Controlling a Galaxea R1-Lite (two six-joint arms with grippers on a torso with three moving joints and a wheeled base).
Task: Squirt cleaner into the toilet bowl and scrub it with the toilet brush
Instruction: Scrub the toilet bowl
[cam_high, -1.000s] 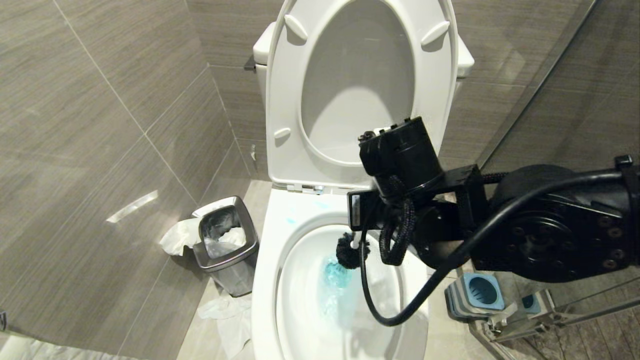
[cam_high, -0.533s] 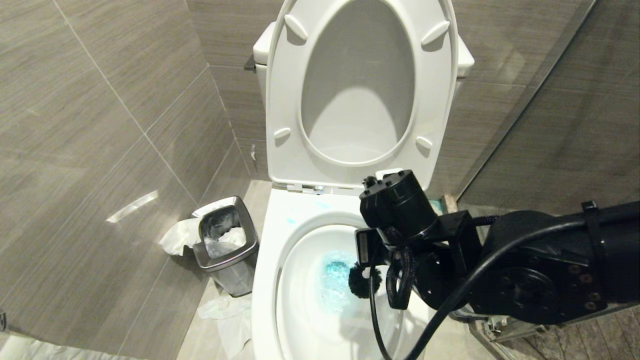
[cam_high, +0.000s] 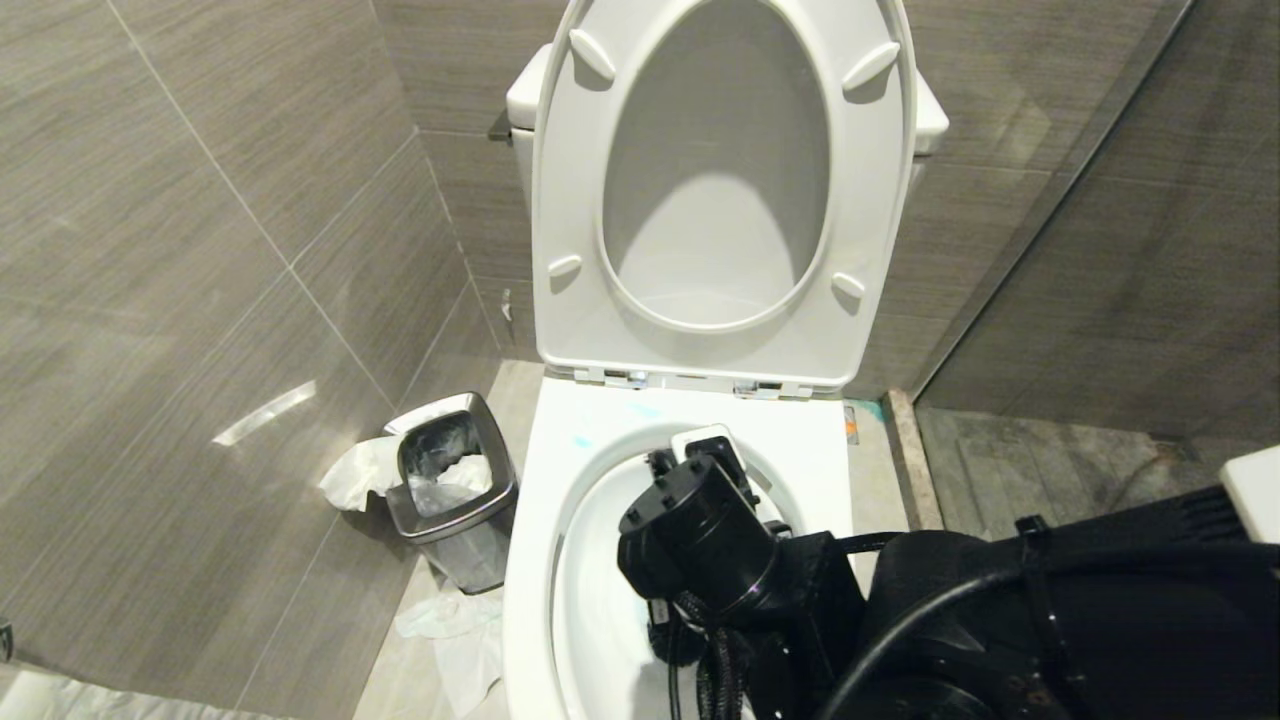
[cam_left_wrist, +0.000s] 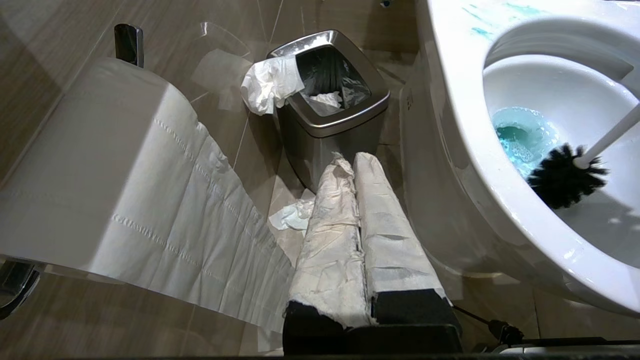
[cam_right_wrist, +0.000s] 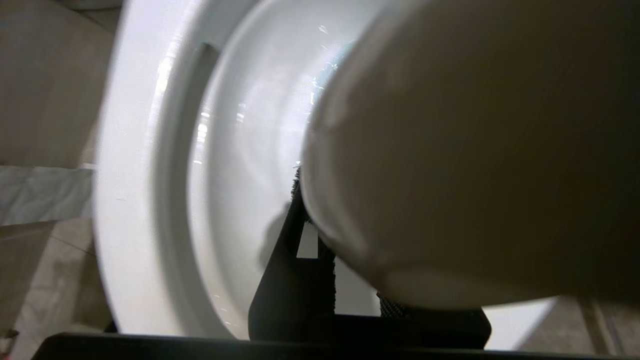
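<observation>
The white toilet bowl (cam_high: 545, 560) stands before me with its seat and lid (cam_high: 720, 180) up. My right arm (cam_high: 700, 540) reaches low over the basin and hides the water in the head view. The right gripper (cam_right_wrist: 345, 235) is shut on the toilet brush's white handle, whose rounded end (cam_right_wrist: 475, 150) fills the right wrist view. From the left wrist view, the black bristle head (cam_left_wrist: 565, 175) lies on the basin's inner wall beside the turquoise cleaner (cam_left_wrist: 522, 137). Blue smears (cam_left_wrist: 480, 20) mark the rim. My left gripper (cam_left_wrist: 350, 160), wrapped in white paper, hangs shut beside the toilet.
A small steel bin (cam_high: 450, 490) with tissue hanging over its edge stands on the floor left of the toilet. Crumpled paper (cam_high: 450, 620) lies by it. A toilet paper roll (cam_left_wrist: 100, 165) is close to the left gripper. Tiled walls close in behind and on the left.
My right arm has sunk and swung left and nearer, down over the basin. The brush head went from the far side of the bowl to under the arm. The left arm stayed still.
</observation>
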